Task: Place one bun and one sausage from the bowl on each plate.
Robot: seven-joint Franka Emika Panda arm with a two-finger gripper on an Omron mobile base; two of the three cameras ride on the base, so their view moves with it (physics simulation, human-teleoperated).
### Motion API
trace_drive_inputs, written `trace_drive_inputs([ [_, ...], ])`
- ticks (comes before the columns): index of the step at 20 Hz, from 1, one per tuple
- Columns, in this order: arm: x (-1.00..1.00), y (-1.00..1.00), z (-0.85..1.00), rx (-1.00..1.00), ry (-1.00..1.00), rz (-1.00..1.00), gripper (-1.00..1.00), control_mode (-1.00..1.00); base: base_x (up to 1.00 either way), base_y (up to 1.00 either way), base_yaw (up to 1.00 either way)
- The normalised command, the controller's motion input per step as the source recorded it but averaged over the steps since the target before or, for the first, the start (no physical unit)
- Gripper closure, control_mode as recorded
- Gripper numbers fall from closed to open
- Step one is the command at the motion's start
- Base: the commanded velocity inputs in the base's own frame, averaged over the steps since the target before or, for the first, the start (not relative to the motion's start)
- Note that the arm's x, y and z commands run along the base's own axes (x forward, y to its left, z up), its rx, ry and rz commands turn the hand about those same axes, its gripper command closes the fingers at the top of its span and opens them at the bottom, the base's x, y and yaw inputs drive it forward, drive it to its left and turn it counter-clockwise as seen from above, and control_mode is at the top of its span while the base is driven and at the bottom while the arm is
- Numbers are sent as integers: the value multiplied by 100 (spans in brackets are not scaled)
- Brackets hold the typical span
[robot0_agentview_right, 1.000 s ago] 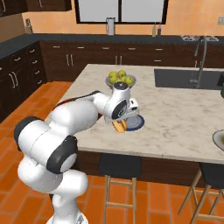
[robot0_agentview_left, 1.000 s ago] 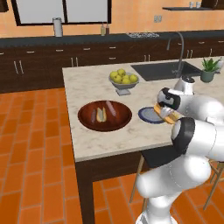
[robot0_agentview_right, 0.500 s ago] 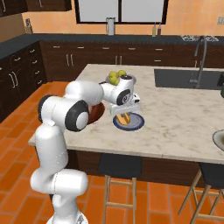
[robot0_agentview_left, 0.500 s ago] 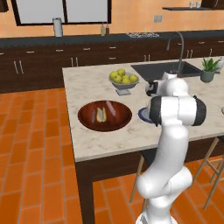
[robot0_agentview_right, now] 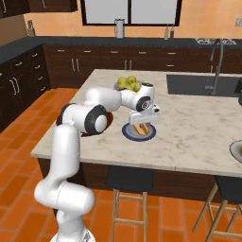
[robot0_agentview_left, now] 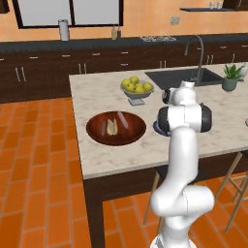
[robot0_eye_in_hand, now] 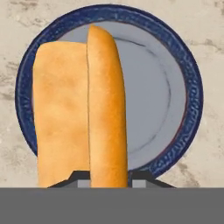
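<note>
The dark blue-grey plate (robot0_eye_in_hand: 175,87) lies on the marble counter right under my gripper (robot0_eye_in_hand: 109,177). A tan split bun (robot0_eye_in_hand: 83,109) rests lengthwise on the plate, and its right half runs between my fingertips (robot0_eye_in_hand: 81,177), which press on both sides of it. From the right base view, the gripper (robot0_agentview_right: 142,123) hangs low over the plate (robot0_agentview_right: 150,137) and the bun (robot0_agentview_right: 140,129). The wide brown bowl (robot0_agentview_left: 135,138) sits to the left and holds a bun (robot0_agentview_left: 113,127) and two sausages (robot0_agentview_left: 124,120). The olive plate (robot0_agentview_right: 236,150) lies at the counter's far right.
A grey footed bowl of yellow-green apples (robot0_agentview_left: 137,88) stands just behind the blue plate. The sink and tap (robot0_agentview_left: 196,72) and a potted plant (robot0_agentview_left: 231,77) are at the back right. Stools stand under the counter's front edge.
The arm's elbow has swung upright and the gripper has carried the bun from the plate's edge down over its middle.
</note>
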Motion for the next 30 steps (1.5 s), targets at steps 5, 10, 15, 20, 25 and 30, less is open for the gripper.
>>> trace_drive_inputs([
  [5,1,3,-10,-4,0,0,-100,-100,0,0,0],
  [10,-34,34,50,-1,-5,0,-100,-100,0,0,0],
  [15,-70,100,48,-11,-7,0,-100,-100,0,0,0],
  [20,-80,100,20,-11,-8,0,-100,-100,0,0,0],
  [25,-70,100,15,-8,-14,0,-100,-100,0,0,0],
  [30,-9,100,4,-3,-10,0,-100,-100,0,0,0],
])
